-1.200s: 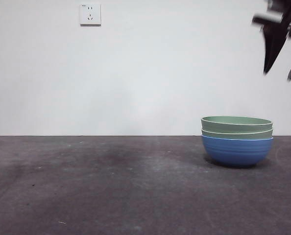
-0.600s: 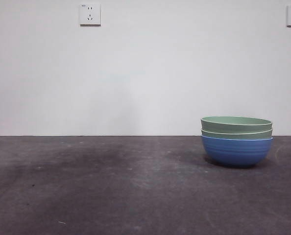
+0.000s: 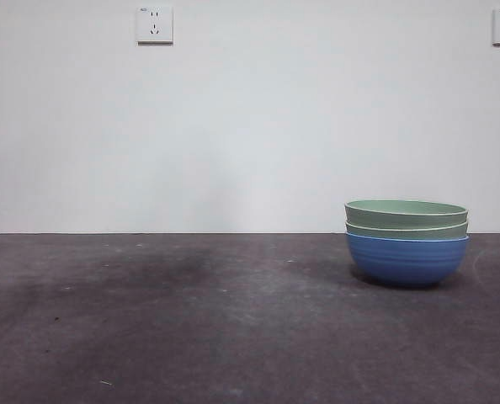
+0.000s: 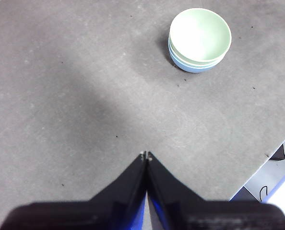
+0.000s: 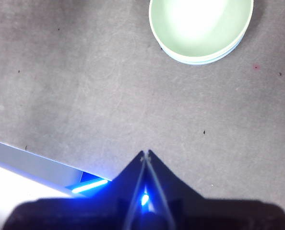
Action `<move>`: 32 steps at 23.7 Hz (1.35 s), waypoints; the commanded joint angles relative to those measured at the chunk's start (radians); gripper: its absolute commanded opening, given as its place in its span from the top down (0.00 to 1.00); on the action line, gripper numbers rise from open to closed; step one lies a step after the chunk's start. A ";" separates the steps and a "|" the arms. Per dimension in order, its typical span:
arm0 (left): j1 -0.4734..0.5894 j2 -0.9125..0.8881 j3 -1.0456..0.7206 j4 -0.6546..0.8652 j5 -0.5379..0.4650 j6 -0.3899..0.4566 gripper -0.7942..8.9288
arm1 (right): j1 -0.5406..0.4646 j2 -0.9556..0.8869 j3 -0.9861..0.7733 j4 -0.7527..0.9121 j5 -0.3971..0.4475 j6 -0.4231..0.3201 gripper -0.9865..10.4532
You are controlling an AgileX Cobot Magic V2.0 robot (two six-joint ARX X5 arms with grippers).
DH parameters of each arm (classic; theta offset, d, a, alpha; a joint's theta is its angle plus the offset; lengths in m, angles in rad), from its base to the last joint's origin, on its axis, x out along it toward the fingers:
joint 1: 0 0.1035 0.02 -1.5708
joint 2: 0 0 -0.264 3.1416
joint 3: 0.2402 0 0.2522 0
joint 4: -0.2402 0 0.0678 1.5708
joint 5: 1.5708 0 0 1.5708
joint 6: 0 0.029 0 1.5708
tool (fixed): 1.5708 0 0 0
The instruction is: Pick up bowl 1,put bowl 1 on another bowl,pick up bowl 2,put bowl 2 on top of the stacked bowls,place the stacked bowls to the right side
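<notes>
The stack (image 3: 406, 242) sits on the right side of the table (image 3: 191, 328), standing by itself with nothing touching it. It's a round blue bowl (image 3: 406, 261) at the bottom, smooth and a bit glossy, with faint horizontal ribs running around its outside. Two pale green bowls (image 3: 406, 217) are nested inside it, same shape, each with a thin lighter rim, so from the front you get two green bands above the blue. From above, the top bowl's inside looks plain and smooth.

The table is dark grey and matte, kind of scuffed, with small specks and faint swirly marks. Behind it is a plain white wall with two sockets (image 3: 155, 24).

Both arms are up high and well away from the stack. The left gripper (image 4: 146, 155) has its tips pressed together, holding nothing. The right gripper (image 5: 145, 153) is the same, tips meeting at a point, nothing between them.
</notes>
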State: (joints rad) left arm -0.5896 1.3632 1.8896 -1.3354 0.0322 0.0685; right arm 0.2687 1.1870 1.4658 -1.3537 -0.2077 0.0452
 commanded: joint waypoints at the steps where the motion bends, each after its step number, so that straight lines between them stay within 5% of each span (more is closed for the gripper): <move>1: 0.001 -0.003 -0.002 -0.042 -0.002 0.010 0.92 | 0.000 0.001 -0.004 -0.013 0.004 0.009 0.91; 10: 0.042 -0.029 -0.002 0.062 -0.051 0.037 0.92 | 0.000 0.001 -0.004 -0.013 0.004 0.009 0.91; 15: 0.243 -0.145 -0.005 0.457 0.134 0.081 0.92 | 0.000 0.001 -0.004 -0.013 0.004 0.009 0.91; 21: 0.460 -0.286 -0.039 0.576 0.187 0.129 0.92 | 0.000 0.001 -0.004 -0.013 0.004 0.009 0.91; 32: 0.608 -0.711 -0.773 1.154 0.178 0.142 0.92 | 0.000 0.001 -0.004 -0.013 0.004 0.009 0.91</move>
State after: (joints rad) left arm 0.0124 0.6788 1.2160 -0.2230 0.2127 0.2012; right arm 0.2687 1.1870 1.4658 -1.3537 -0.2062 0.0456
